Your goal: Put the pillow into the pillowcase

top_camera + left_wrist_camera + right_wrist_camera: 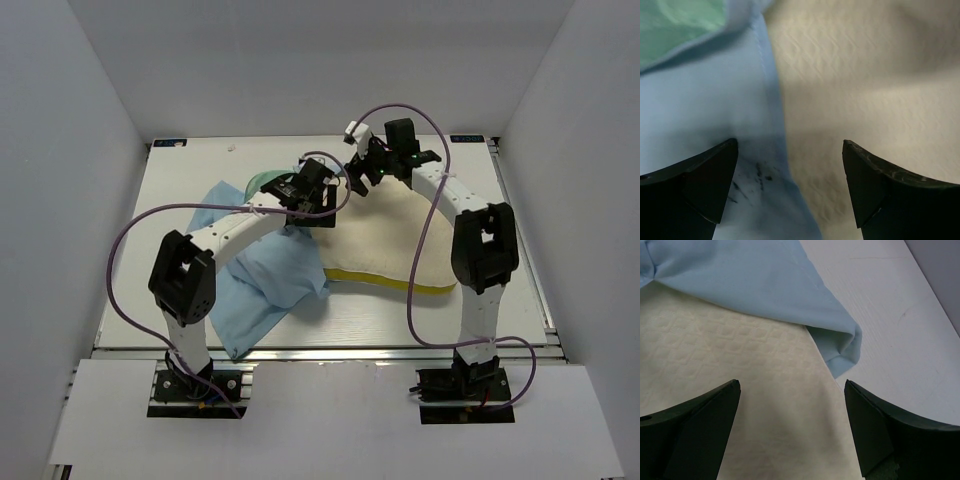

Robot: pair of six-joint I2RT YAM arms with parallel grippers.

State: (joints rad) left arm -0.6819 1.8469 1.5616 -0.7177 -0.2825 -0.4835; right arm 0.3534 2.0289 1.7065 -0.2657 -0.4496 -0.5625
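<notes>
- Left gripper: open, empty, over pillowcase hem, centre frame.
- Right gripper: open, empty, above pillow.
- Pillowcase likely limp, slippery: pinch its hem; pillow springy.

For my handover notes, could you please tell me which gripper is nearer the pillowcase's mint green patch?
Left. The left gripper hovers beside the green patch; the right gripper is farther off, over the pillow.

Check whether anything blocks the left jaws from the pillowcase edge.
Nothing visible does. The left jaws stand open right above the pillowcase, where its blue hem meets the pillow. Only that fabric and the pillow's surface show between them.
</notes>
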